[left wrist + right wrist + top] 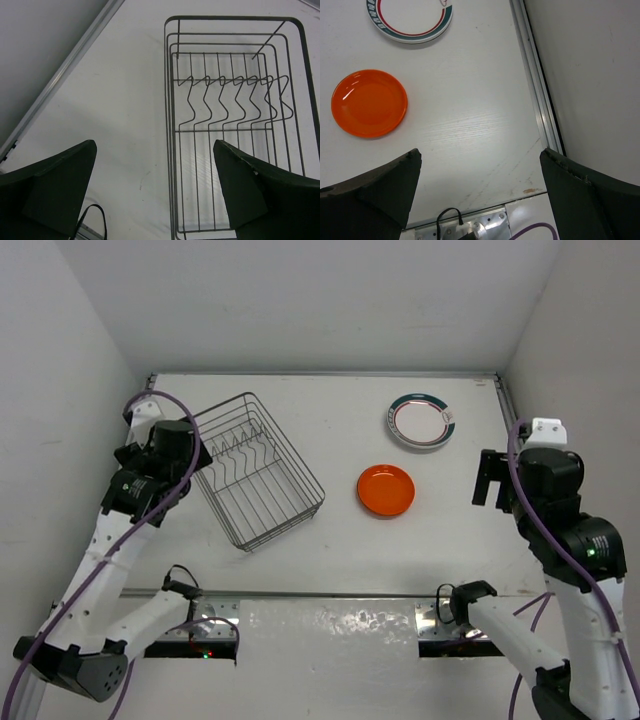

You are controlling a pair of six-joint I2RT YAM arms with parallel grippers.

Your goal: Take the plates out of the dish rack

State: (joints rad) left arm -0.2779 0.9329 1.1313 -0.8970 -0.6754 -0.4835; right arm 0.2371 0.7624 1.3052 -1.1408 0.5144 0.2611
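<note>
Plates (386,490), perhaps stacked, well apart from rack (286,450)

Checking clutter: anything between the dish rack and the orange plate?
Nothing. In the top external view, only bare table lies between the dish rack and the orange plate.

Open tabletop (340,535) between rack (258,472) and orange plate (386,489)

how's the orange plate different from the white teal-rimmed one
The orange plate is plain orange; the white plate has a teal-and-red rim band. The orange plate is smaller than the white plate and sits closer to the near edge of the table. Both are round, lying flat, outside the dish rack.
</note>
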